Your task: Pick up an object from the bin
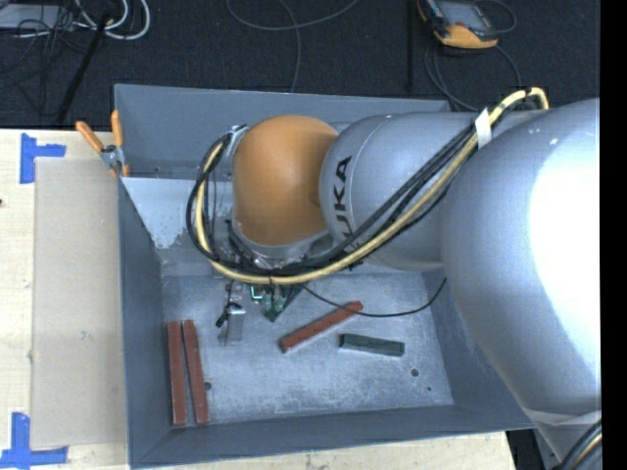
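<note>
My gripper (pixel 231 327) hangs under the orange wrist cover, low over the bin floor in the left middle of the bin. Nothing shows in it. Nearest to it on the left lie two long reddish-brown sticks (pixel 186 372), side by side along the bin's left wall and running toward the front edge. To its right a shorter reddish-brown stick (pixel 319 327) lies tilted on the floor. Just beyond that stick rests a small dark green bar (pixel 372 345).
The big silver arm and its cables cover the right and rear of the bin. Bare grey floor stretches between the gripper and the front wall.
</note>
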Robot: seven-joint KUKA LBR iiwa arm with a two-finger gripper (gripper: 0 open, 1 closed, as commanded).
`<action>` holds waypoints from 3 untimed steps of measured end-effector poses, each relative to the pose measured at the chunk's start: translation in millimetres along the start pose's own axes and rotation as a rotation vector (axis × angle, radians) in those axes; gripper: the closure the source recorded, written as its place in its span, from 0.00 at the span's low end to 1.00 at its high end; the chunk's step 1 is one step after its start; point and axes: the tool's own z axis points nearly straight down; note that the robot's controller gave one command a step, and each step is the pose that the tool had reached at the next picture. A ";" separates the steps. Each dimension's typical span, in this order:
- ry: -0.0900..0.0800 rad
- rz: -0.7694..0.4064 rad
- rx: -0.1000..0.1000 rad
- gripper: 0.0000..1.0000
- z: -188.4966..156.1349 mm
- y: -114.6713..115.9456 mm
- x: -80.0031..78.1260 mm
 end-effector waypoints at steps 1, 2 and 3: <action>-0.014 -0.341 0.002 0.00 -72.8 -67.0 13.9; -0.002 -0.440 0.001 0.00 65.6 -130.9 -2.1; -0.008 -0.439 -0.001 1.00 60.9 -129.0 -3.7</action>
